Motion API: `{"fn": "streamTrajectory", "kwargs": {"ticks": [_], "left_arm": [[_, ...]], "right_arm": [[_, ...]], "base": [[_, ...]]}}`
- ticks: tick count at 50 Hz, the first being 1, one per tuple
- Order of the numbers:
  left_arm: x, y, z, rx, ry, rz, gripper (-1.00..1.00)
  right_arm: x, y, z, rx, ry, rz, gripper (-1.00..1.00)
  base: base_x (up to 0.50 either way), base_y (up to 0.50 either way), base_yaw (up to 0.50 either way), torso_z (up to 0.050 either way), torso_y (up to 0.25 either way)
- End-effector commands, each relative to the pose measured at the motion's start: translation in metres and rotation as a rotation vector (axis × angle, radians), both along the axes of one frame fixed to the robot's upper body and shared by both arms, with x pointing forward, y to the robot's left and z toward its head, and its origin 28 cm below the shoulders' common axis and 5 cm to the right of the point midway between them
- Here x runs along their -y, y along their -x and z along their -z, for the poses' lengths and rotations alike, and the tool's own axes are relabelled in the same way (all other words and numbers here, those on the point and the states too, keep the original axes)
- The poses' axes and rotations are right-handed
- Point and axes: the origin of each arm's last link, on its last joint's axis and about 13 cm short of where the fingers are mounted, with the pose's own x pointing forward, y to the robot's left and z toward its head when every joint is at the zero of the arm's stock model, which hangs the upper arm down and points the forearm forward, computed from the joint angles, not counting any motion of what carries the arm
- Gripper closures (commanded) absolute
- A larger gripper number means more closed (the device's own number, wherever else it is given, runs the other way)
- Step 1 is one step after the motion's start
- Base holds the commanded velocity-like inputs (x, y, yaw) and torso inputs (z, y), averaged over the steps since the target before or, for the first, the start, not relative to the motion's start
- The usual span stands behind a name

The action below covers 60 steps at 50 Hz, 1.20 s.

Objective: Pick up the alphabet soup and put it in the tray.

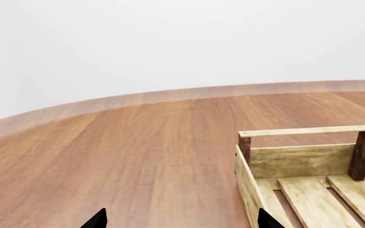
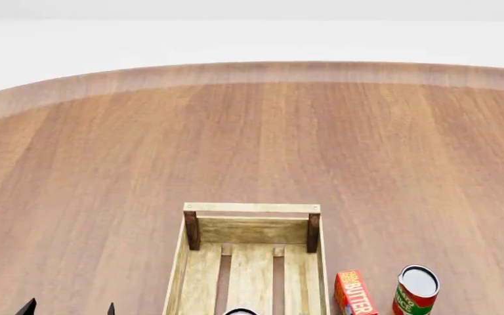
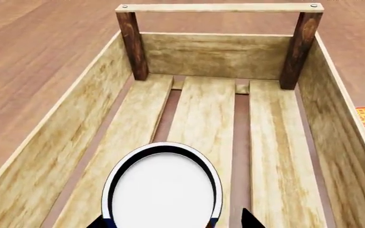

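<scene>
Left gripper (image 2: pixel 68 308): only two dark fingertips show at the head view's lower left, spread apart over bare table (image 2: pixel 77 164), holding nothing. Just right of them, the tray (image 2: pixel 252 209), long axis running away from the robot.

Alphabet soup (image 3: pixel 163 190): upright inside the tray, pale lid facing up, over the slatted floor at the near end.

Right gripper (image 3: pixel 173 221): dark tips either side of the can; whether they clamp it, cannot tell.

Right of the tray: red butter box (image 2: pixel 354 293), then the red-and-green can (image 2: pixel 416 291), both on the table.
</scene>
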Motion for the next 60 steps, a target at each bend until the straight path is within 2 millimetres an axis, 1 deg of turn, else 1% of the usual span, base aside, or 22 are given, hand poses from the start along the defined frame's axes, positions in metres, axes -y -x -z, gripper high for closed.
{"fn": "streamTrajectory", "kwargs": {"ticks": [1,9,13,16,23,28,42,49,54,60], "left_arm": [[0.0,0.001,0.0,0.002,0.0,-0.002,-1.0],[-0.001,0.004,-0.007,0.057,0.002,-0.025,-1.0],[0.0,0.003,-0.006,0.055,-0.006,-0.02,-1.0],[0.0,0.003,-0.005,0.056,-0.009,-0.019,-1.0],[0.0,0.005,-0.007,0.074,-0.023,-0.021,-1.0],[0.0,0.006,-0.009,0.098,-0.023,-0.02,-1.0],[0.005,0.013,-0.011,0.12,-0.047,0.01,-1.0],[0.007,0.016,-0.015,0.134,-0.051,0.016,-1.0],[0.008,0.019,-0.021,0.154,-0.045,0.018,-1.0],[0.009,0.02,-0.029,0.177,-0.036,0.016,-1.0]], "right_arm": [[0.002,0.003,-0.007,0.022,0.003,0.003,-1.0],[0.006,0.015,-0.019,0.065,-0.02,-0.004,-1.0],[0.007,0.017,-0.024,0.08,-0.028,-0.002,-1.0],[0.007,0.021,-0.032,0.101,-0.044,-0.004,-1.0],[0.007,0.028,-0.043,0.135,-0.061,-0.011,-1.0],[0.006,0.033,-0.056,0.207,-0.077,-0.023,-1.0],[0.008,0.045,-0.081,0.34,-0.086,-0.036,-1.0],[0.011,0.047,-0.091,0.409,-0.094,-0.011,-1.0],[0.014,0.047,-0.102,0.458,-0.094,0.004,-1.0],[0.015,0.048,-0.109,0.489,-0.093,0.006,-1.0]], "base": [[0.0,0.0,0.0,0.0,0.0],[0.0,0.0,0.0,0.0,0.0],[0.0,0.0,0.0,0.0,0.0],[0.0,0.0,0.0,0.0,0.0],[0.0,0.0,0.0,0.0,0.0],[0.0,0.0,0.0,0.0,0.0],[0.0,0.0,0.0,0.0,0.0],[0.0,0.0,0.0,0.0,0.0],[0.0,0.0,0.0,0.0,0.0],[0.0,0.0,0.0,0.0,0.0]]}}
